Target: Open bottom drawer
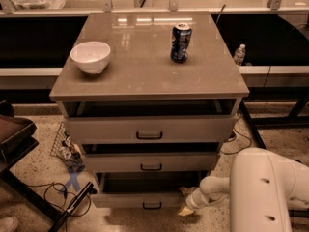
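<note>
The bottom drawer (pixel 145 199) is the lowest and narrowest of three pale grey-beige fronts, with a small black bar handle (pixel 152 206). It stands pulled out a little, a dark gap above its front. My gripper (pixel 187 208) is low at the drawer's right front corner, on the end of my white arm (pixel 217 190), close beside the drawer front. The middle drawer (pixel 150 162) and top drawer (pixel 149 128) also stand slightly out.
A white bowl (pixel 90 56) and a blue soda can (pixel 181 43) sit on the cabinet top (pixel 145 76). My white arm housing (pixel 270 192) fills the lower right. Cables and clutter (pixel 65 149) lie on the floor at left, beside a dark chair (pixel 12 134). A bottle (pixel 239 54) stands behind at right.
</note>
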Tool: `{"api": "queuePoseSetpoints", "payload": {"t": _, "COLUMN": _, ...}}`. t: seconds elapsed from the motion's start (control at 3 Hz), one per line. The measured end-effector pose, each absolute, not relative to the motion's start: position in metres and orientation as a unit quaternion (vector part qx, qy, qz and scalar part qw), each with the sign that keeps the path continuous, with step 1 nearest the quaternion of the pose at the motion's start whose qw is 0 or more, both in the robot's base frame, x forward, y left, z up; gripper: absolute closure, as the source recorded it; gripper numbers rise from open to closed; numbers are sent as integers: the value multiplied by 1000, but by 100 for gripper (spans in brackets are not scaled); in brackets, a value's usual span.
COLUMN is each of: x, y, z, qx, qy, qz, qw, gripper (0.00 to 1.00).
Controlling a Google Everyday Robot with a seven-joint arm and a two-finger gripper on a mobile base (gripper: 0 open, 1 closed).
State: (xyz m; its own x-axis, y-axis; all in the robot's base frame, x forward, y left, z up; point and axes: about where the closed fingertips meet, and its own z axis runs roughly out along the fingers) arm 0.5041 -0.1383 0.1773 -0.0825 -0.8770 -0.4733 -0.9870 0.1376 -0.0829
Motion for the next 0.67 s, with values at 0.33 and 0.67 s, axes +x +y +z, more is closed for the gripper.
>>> {"api": "queuePoseSetpoints", "payload": {"t": 0.33, "x": 466, "y": -151, "z": 166, "qx": -633, "qy": 745, "qz": 134, "qw": 158, "gripper": 65}}
{"api": "queuePoseSetpoints", "payload": {"t": 0.67, "x": 466, "y": -151, "z": 167, "qx": -633, "qy": 745, "qz": 134, "qw": 158, "gripper": 87}}
